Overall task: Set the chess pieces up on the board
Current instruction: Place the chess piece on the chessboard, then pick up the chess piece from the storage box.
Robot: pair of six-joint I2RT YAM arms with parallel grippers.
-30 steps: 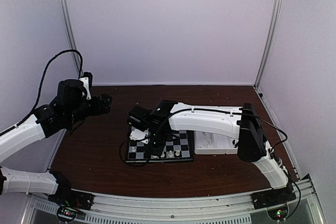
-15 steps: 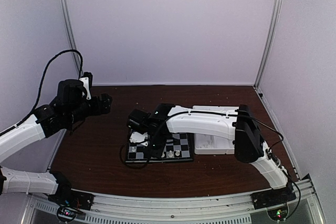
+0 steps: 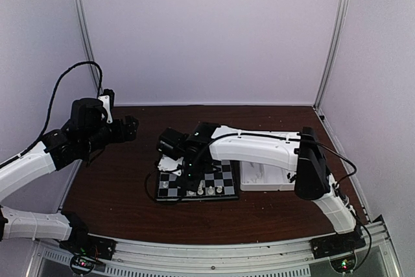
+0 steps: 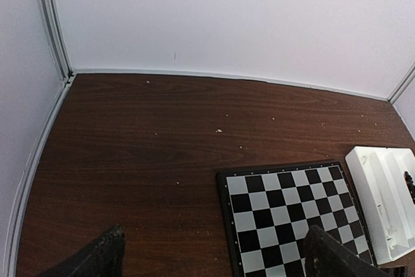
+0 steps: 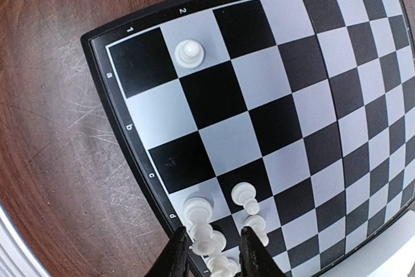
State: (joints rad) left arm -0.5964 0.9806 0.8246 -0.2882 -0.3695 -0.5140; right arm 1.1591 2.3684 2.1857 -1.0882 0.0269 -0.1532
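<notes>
The board (image 3: 227,174) lies mid-table, black and pale checks. A few white chess pieces (image 3: 209,189) stand along its near edge, and one (image 3: 170,186) stands at the left. In the right wrist view a lone pawn (image 5: 189,52) stands near the corner and several white pieces (image 5: 244,195) cluster at the board's (image 5: 292,95) near edge. My right gripper (image 5: 213,255) hangs over that cluster, its jaws narrowly apart around one standing white piece (image 5: 206,241), with a gap beside it. My left gripper (image 4: 217,261) is raised at the left, wide open and holding nothing; the board (image 4: 292,205) lies to its right.
A white two-compartment tray (image 3: 262,178) sits against the board's right side; in the left wrist view a dark piece (image 4: 410,183) lies in the tray (image 4: 379,189). The right arm (image 3: 259,147) spans above board and tray. Bare dark wood (image 4: 142,141) lies left of the board.
The right arm dipped to the board's near edge, then rose slightly, and its jaws widened a little. One more white piece now shows on the near row. The left arm stayed still.
</notes>
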